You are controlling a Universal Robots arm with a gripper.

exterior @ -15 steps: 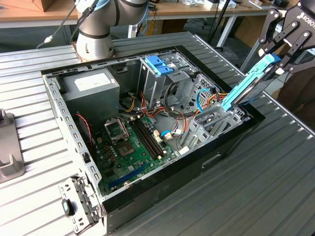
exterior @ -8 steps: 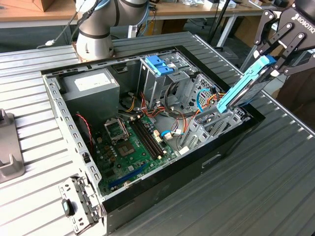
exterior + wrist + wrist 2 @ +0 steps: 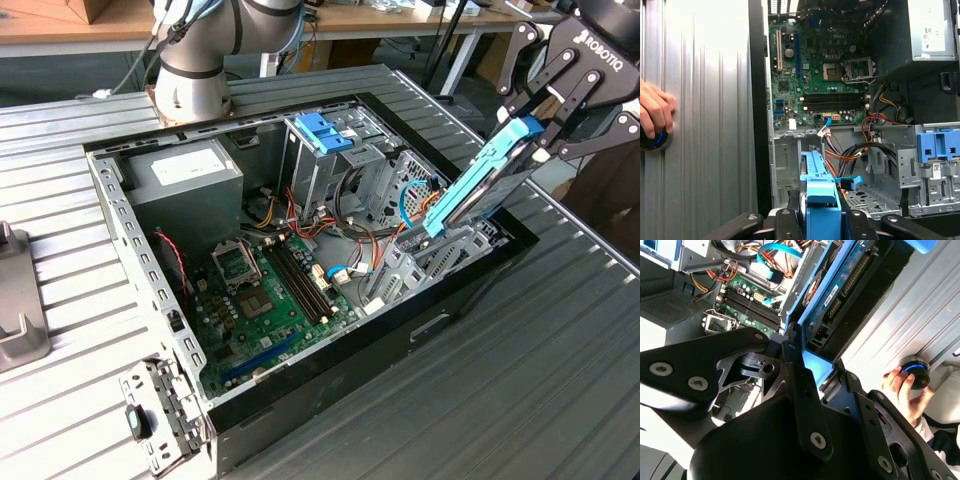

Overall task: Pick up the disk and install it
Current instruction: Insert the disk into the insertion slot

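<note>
— While your black two-finger gripper (image 3: pixel 535 125), at two o'clock in the exterior view, has its fingers clenched on the upper end of the flat grey disk in its light-blue plastic carrier (image 3: pixel 478 195), watch the tilt. The disk leans steeply, its lower end down among the grey metal drive-bay brackets (image 3: pixel 410 262) just inside the open black computer case (image 3: pixel 330 375).

— Agreed, and you are holding it by one end only. If the low corner catches on a bracket, I judge the carrier could twist in your grip or slip out.

— You also have a bundle of orange and red cables (image 3: pixel 300 215) at nine o'clock from the disk, near the bay. A skewed push could pinch a lead, though I cannot tell whether any sits under the disk.

— Your green motherboard (image 3: pixel 262 300) lies at eight o'clock from the bay, well apart, so a hit there looks unlikely. The bay's edges are your real hazard.

— One more: in both wrist views a person's hand (image 3: pixel 655 112) holds a round black knob with a blue ring (image 3: pixel 916 371) on the ribbed metal table (image 3: pixel 560 330), outside the case wall. A wide swing of your arm could reach it.
</note>
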